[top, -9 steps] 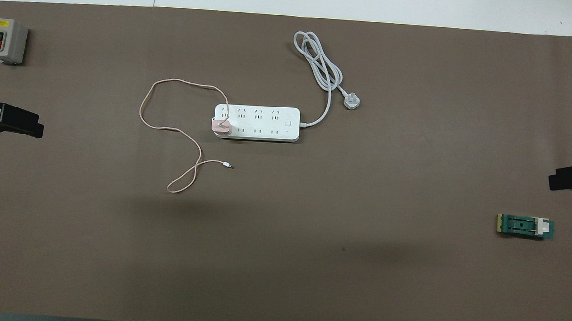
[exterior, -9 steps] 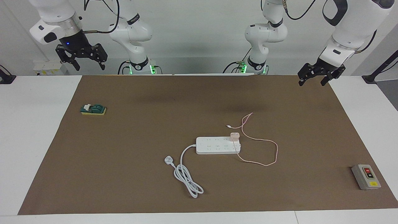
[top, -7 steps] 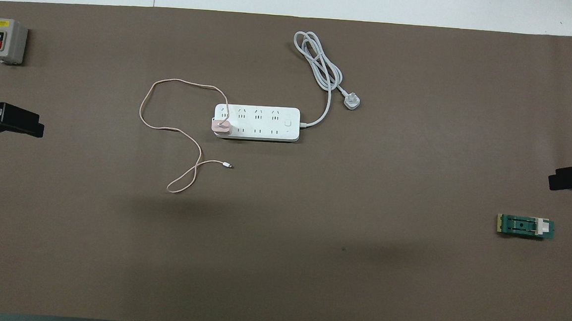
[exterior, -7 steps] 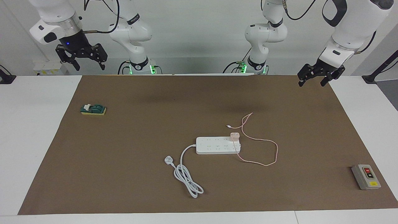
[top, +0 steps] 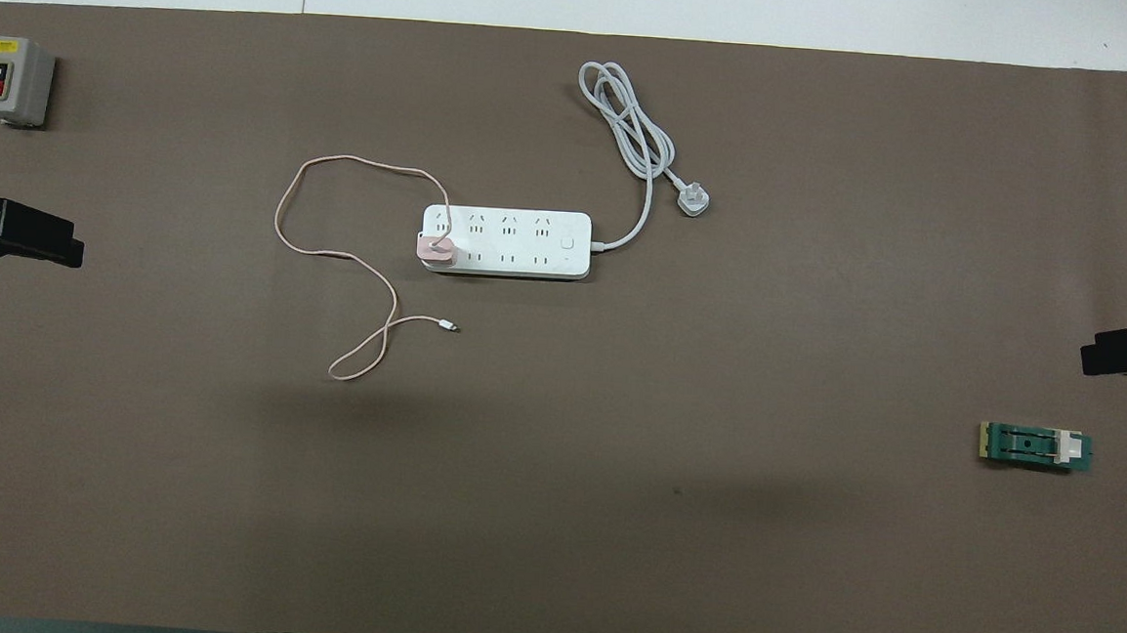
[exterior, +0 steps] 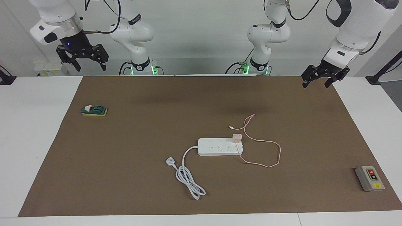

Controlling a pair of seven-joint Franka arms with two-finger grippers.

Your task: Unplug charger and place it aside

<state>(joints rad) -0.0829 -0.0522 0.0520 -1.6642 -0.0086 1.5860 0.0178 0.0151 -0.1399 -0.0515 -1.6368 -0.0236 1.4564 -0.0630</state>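
Observation:
The charger [exterior: 237, 137] is a small pale pink cube plugged into the long white power strip [exterior: 220, 146], at the strip's end toward the left arm's end of the table. It also shows in the overhead view [top: 435, 250], as does the strip [top: 519, 242]. Its thin pink cable [exterior: 278, 152] loops over the mat beside the strip. My left gripper [exterior: 315, 84] is open and empty, up in the air over the mat's edge at the left arm's end. My right gripper [exterior: 90, 67] is open and empty, raised over the right arm's end.
The strip's thick white cord and three-pin plug [exterior: 170, 162] lie coiled farther from the robots than the strip. A grey switch box [exterior: 369, 178] sits at the left arm's end. A green block on a yellow base [exterior: 94, 110] sits at the right arm's end. A brown mat [exterior: 125, 157] covers the table.
My left gripper has shifted very slightly. The right gripper, the charger and the strip have not moved.

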